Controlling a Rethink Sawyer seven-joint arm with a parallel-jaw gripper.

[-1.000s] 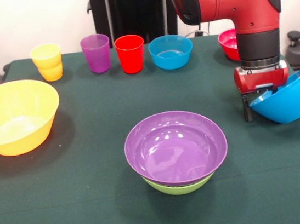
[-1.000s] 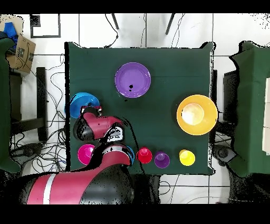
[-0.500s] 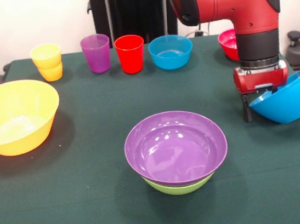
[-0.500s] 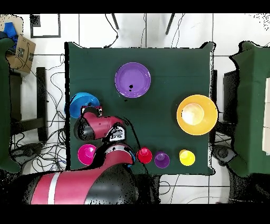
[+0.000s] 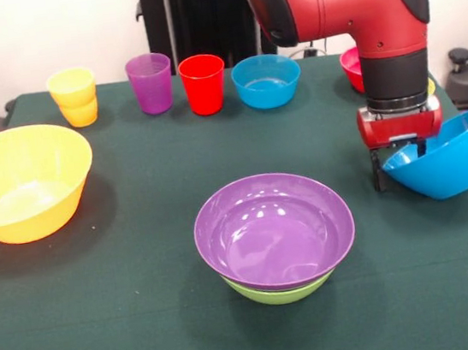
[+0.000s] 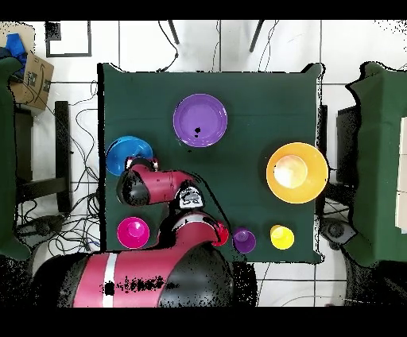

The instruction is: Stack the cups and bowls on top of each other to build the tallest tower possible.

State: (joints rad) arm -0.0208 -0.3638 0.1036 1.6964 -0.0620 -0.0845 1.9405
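Orange plastic forms the wide bowl seen at the table's nine o'clock side. Yellow cups, a purple cup, a red cup and a small blue bowl are lined up at twelve o'clock. A purple bowl is nested in a green bowl at centre. At three o'clock the big blue bowl is pinched, tilted, by the gripper. No writing can be read.

Open cloth between orange bowl and purple bowl.
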